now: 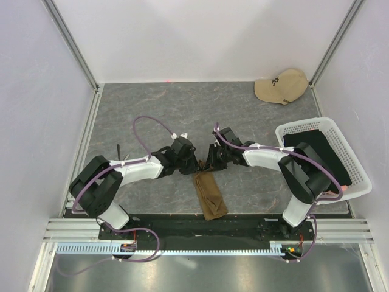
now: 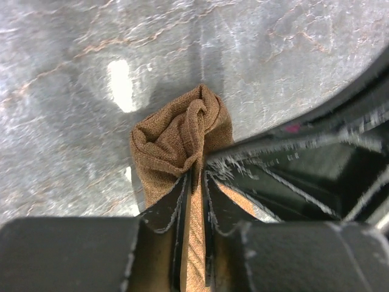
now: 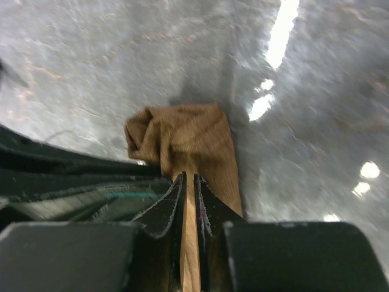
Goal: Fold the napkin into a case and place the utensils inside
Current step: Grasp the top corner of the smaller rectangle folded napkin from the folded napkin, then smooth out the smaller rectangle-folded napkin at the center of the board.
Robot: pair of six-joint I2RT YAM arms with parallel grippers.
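Note:
The olive-brown napkin (image 1: 209,194) lies folded into a narrow strip running from the table's middle toward the near edge. Both grippers meet at its far end. In the left wrist view my left gripper (image 2: 196,173) stands just open. A thin gap shows between the fingers, and the napkin (image 2: 173,137) is bunched at their tips. My right gripper (image 3: 189,176) shows the same thin gap over the napkin (image 3: 188,137). From above, the left gripper (image 1: 196,165) and right gripper (image 1: 207,163) nearly touch. The utensils are at the left of the table, partly hidden by my left arm.
A white mesh basket (image 1: 322,125) holding black fabric (image 1: 316,152) stands at the right edge. A beige cap (image 1: 281,85) lies at the back right. A thin dark utensil (image 1: 117,149) lies near the left arm.

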